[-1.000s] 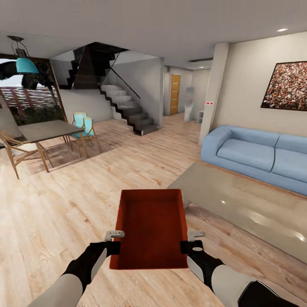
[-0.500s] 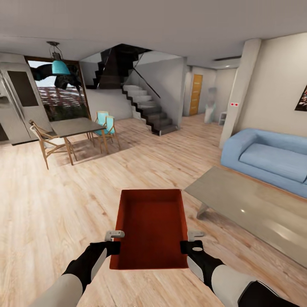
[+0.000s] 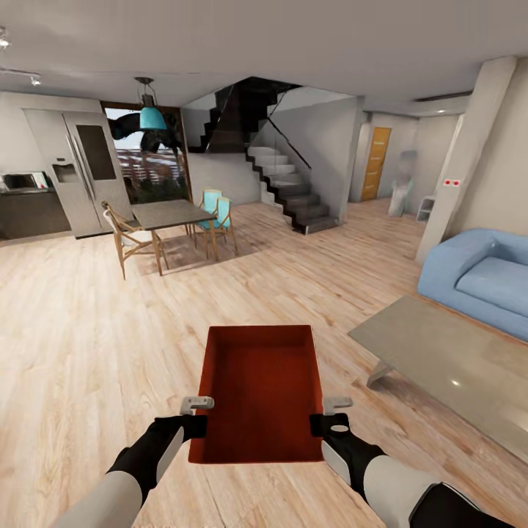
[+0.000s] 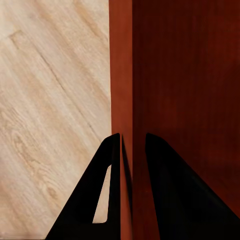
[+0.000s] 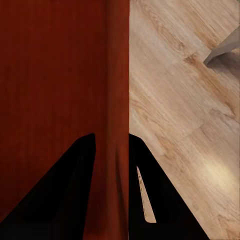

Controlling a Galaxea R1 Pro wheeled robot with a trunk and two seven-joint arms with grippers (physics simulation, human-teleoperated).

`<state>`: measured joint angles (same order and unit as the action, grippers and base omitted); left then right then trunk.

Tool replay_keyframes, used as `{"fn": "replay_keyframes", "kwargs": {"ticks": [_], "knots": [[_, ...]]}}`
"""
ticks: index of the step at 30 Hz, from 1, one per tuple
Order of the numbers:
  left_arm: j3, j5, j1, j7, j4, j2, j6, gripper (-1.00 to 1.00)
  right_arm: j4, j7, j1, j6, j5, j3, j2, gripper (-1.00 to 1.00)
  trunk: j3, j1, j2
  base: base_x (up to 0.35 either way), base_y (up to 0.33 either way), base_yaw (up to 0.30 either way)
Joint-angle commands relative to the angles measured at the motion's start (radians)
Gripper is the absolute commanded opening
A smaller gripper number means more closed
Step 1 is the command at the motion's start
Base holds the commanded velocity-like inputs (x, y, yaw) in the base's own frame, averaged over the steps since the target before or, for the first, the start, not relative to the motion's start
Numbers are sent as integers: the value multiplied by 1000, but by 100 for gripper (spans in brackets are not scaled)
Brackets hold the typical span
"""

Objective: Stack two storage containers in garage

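Note:
One orange-red open-top storage container point(image 3: 260, 389) hangs level in front of me above the light wood-plank living room floor, and it is empty inside. My left gripper point(image 3: 196, 414) is shut on its left wall point(image 4: 121, 100), one finger on each side. On the opposite side, my right gripper point(image 3: 328, 414) is shut on the right wall point(image 5: 117, 90) in the same way. The garage is out of view.
A glass coffee table point(image 3: 455, 367) and blue sofa point(image 3: 484, 279) stand at the right. A dining table with chairs point(image 3: 169, 220) is ahead left, near a fridge point(image 3: 73, 172). A staircase point(image 3: 290, 187) rises at centre; a wooden door point(image 3: 375, 163) lies beyond.
The whole view has swung left: sofa, coffee table and dining set slid right, and the fridge and kitchen counter came into sight. Both grippers hold the container just as before.

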<state>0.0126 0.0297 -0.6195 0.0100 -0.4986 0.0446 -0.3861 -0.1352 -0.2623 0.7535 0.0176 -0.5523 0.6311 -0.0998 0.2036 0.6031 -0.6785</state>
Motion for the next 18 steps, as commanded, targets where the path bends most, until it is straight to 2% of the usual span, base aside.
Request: {"fn": "replay_keyframes", "kwargs": {"ticks": [1, 7, 11, 14, 18], "knots": [[-7, -3, 0, -4, 1, 0, -5, -100, -2, -40, 1, 33, 11, -22, 1, -100, 2, 0, -1, 0, 0, 206], [-6, -3, 0, -4, 2, 0, -5, -100, -2, -40, 1, 33, 11, -22, 3, -100, 2, 0, -1, 100, 0, 56], [-9, -2, 0, -4, 2, -1, -4, -100, -2, -40, 1, 32, 11, -22, 3, -100, 2, 0, -1, 291, 0, 4], [-16, -2, 0, -4, 9, -1, 38, -100, -2, -40, 1, 32, 11, -22, 3, -100, 2, 0, -1, 318, 0, 0], [-17, -1, 0, -5, 13, 0, 54, -100, -2, -41, 1, 33, 11, -22, 3, -100, 2, 0, -1, 320, 0, 0]]}}
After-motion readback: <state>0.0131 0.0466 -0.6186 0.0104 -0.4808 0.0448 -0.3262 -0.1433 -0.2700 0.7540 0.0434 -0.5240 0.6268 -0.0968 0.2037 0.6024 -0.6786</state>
